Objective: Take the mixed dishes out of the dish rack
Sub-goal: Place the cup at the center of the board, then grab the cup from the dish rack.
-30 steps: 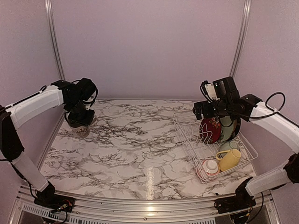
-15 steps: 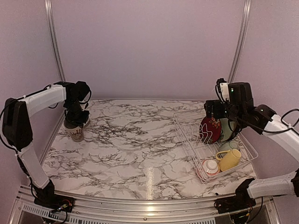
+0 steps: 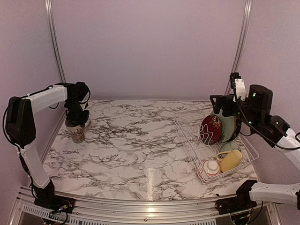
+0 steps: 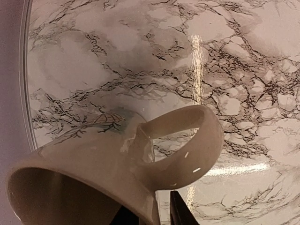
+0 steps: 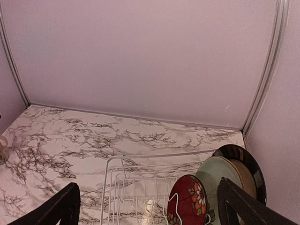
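**While One Mug Stands on Marble, Six Dishes Fill the Rack**

Although only two dark slivers of its fingers (image 4: 178,213) show at the bottom edge of the left wrist view, the left tool (image 3: 75,124) has let go of the wall of the cream printed ceramic mug (image 3: 77,134) beside the handle. That mug is upright at 9 o'clock on the marble-patterned table (image 3: 140,145), its print too blurred to read.

The right tool (image 3: 224,105) hangs empty, its fingers spread wide, over the far end of the rectangular white wire dish rack (image 3: 186,146) at 4 o'clock. On edge inside stand the round red patterned plate (image 3: 211,129), the pale green plate (image 3: 227,127) and, largely hidden behind them, the black-rimmed cream plate (image 3: 237,129). Nearer lie the pale green bowl (image 3: 228,146), half covered by the yellow ceramic mug (image 3: 230,160), and the red-rimmed white bowl (image 3: 211,168).
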Available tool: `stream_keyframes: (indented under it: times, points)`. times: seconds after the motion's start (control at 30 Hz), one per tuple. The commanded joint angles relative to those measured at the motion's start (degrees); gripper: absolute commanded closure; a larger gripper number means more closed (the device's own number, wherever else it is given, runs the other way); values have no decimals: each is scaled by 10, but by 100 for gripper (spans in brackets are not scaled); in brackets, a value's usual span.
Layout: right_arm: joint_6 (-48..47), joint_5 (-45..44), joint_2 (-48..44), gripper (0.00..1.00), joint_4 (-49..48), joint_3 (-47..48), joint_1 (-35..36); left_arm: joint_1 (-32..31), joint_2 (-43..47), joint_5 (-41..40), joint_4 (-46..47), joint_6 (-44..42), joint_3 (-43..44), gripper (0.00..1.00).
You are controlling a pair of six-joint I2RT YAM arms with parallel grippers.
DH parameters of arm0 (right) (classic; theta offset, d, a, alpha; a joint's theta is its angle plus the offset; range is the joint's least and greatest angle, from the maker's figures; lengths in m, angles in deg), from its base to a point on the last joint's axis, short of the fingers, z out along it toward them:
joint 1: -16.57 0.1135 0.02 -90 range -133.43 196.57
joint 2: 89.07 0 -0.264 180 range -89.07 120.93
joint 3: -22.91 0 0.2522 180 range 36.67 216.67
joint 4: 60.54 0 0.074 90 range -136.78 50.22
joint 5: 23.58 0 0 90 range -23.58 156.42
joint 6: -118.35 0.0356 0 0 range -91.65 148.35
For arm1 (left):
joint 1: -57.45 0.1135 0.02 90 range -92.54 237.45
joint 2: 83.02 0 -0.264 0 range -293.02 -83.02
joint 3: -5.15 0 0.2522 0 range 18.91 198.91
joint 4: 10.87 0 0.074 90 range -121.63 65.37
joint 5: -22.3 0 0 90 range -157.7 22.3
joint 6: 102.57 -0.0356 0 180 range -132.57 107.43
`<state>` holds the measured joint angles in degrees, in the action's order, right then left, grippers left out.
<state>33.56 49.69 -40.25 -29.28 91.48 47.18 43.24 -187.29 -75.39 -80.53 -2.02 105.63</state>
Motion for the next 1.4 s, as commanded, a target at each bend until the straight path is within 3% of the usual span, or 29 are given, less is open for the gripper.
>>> stream_keyframes:
  times: [0.0,0.4,0.57,0.67,0.93,1.17,1.27,1.37]
  points:
    - [-7,11,17,2,-6,9,4,3,-5,-24,12,-2,24,71]
    - [-5,31,69,2,22,24,3,2,56,-83,-29,5,84,41]
    - [-11,65,87,2,46,29,4,-18,127,-63,-27,24,102,11]
    - [-2,65,105,2,78,48,4,-48,174,-46,2,36,90,2]
    - [29,35,131,2,170,78,4,-170,286,9,162,87,-26,1]
    - [77,-23,156,2,238,74,-2,-227,387,120,426,167,-217,1]
    - [131,-26,174,2,276,71,-48,-238,405,144,495,189,-265,1]
    - [171,32,167,1,296,57,-115,-250,409,152,523,204,-287,1]
